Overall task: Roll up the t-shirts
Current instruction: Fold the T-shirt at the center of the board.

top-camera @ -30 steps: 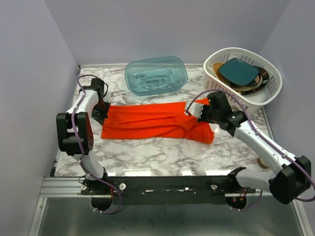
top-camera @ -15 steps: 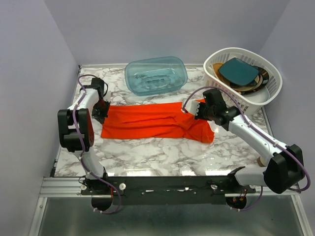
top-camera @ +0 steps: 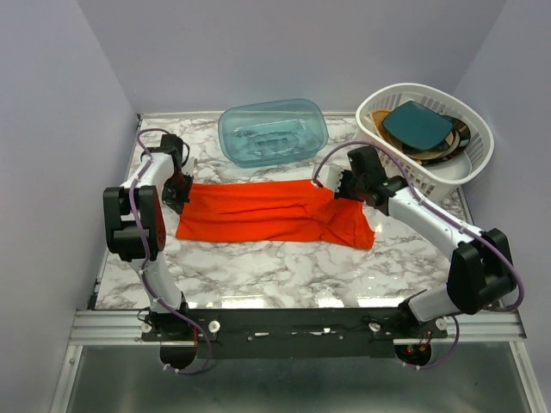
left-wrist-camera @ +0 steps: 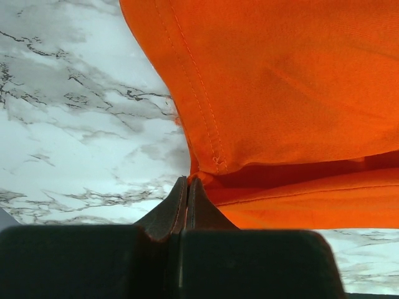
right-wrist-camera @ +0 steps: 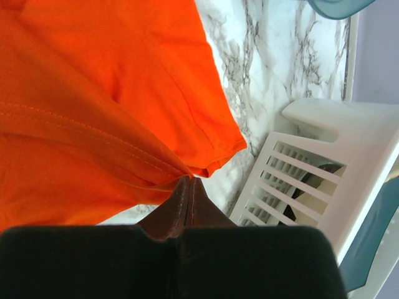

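The orange-red t-shirt point(top-camera: 275, 212) lies folded into a long band across the middle of the marble table. My left gripper point(top-camera: 178, 194) is shut on the shirt's far-left corner; the left wrist view shows the hem point(left-wrist-camera: 206, 124) pinched at the tips of the closed jaws point(left-wrist-camera: 187, 184). My right gripper point(top-camera: 337, 190) is shut on the shirt's far-right edge; the right wrist view shows the stitched fabric point(right-wrist-camera: 93, 112) drawn into the closed tips point(right-wrist-camera: 189, 181).
A translucent teal plastic tub point(top-camera: 273, 131) stands just behind the shirt. A white slatted basket point(top-camera: 430, 138) with dishes stands at the back right, close to my right gripper, and shows in the right wrist view point(right-wrist-camera: 324, 162). A small round object point(top-camera: 460, 286) lies near the table's right edge.
My right gripper has moved back and to the left with the shirt's right edge, pulling the sleeve end in. My left gripper has stayed on the left corner.
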